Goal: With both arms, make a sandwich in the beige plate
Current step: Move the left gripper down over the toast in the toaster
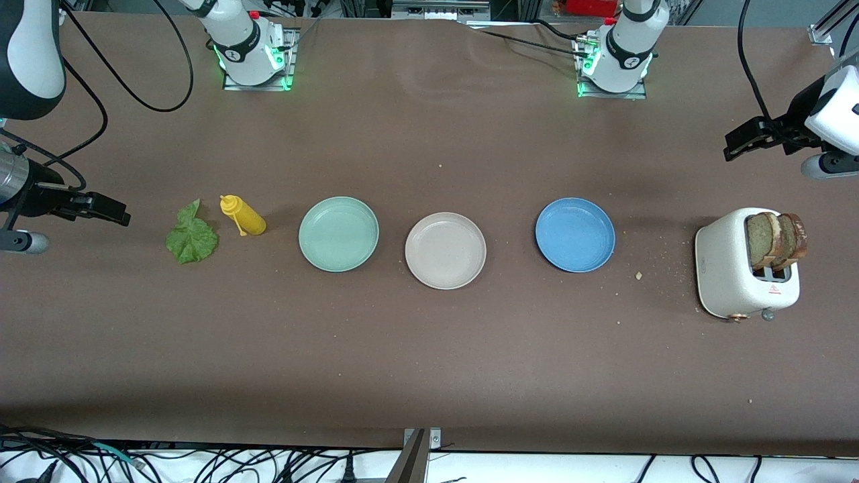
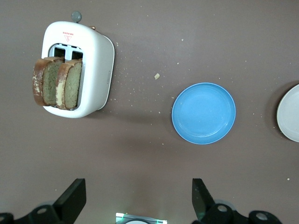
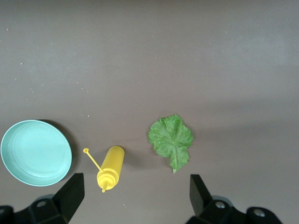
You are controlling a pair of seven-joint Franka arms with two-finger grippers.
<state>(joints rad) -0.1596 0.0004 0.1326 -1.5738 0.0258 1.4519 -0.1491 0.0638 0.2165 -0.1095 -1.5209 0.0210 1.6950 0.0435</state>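
Up in the toaster (image 1: 728, 268), two stiff, crumbly bread slices (image 1: 775, 238); best pinched by the crusts. Soft lettuce (image 1: 192, 236), flimsy. Both grippers' fingers, left (image 2: 136, 198) and right (image 3: 134, 196), wide open, empty.

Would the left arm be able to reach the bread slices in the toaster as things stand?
Probably yes: the left pincer hangs open above the table near the toaster, and the bread slices stand uncovered.

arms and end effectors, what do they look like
Two glossy white arms with black joint bands, green lights at the bases and loose black cables. The left end effector and right end effector are black, each with two flat fingers.
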